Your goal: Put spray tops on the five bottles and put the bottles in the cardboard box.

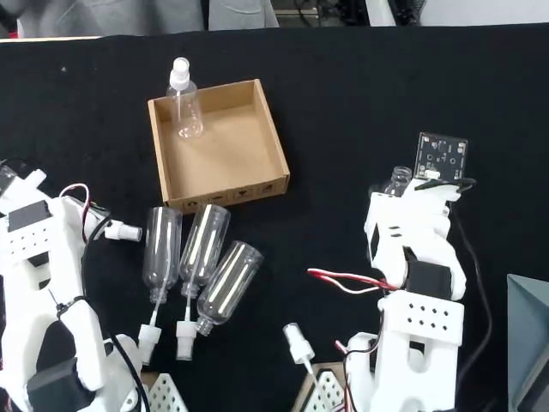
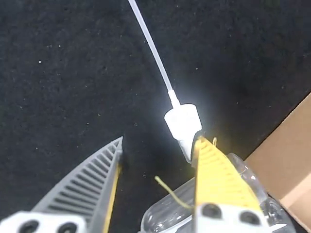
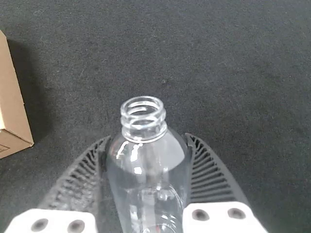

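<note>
- A loose spray top [image 1: 299,342] lies nearest, well in front of the cardboard box [image 1: 227,190].
- Three bottles [image 1: 202,245] lie just before the box, two with unseated spray tops.
- Left of the box, the left end effector [image 2: 159,141] is spread, one finger touching a second spray top [image 2: 182,124].
- Right of the box, the right end effector [image 3: 146,138] pinches an open bottle [image 3: 145,155].
- A capped bottle [image 1: 184,103] stands inside the box.

Your counter [image 1: 343,77] is covered in black cloth, and the close wrist views show pale specks on it. A thin tan edge [image 1: 51,38] runs along its far side near one corner. A grey-blue boxy object [image 1: 530,330] sits at the right of the high view, cut off by the frame.
</note>
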You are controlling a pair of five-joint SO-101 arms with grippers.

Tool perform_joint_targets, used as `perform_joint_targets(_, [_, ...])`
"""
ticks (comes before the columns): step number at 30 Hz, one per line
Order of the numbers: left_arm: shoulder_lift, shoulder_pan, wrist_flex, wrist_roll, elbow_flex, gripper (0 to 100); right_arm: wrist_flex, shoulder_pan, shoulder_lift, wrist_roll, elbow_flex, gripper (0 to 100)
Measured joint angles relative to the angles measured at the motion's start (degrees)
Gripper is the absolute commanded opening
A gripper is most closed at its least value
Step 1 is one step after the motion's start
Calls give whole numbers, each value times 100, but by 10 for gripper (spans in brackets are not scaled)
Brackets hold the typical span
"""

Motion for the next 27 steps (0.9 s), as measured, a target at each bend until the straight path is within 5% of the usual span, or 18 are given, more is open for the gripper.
perform_joint_targets(27, [35,0,-589,-2998,-202,213,0,0,0,0,0,77])
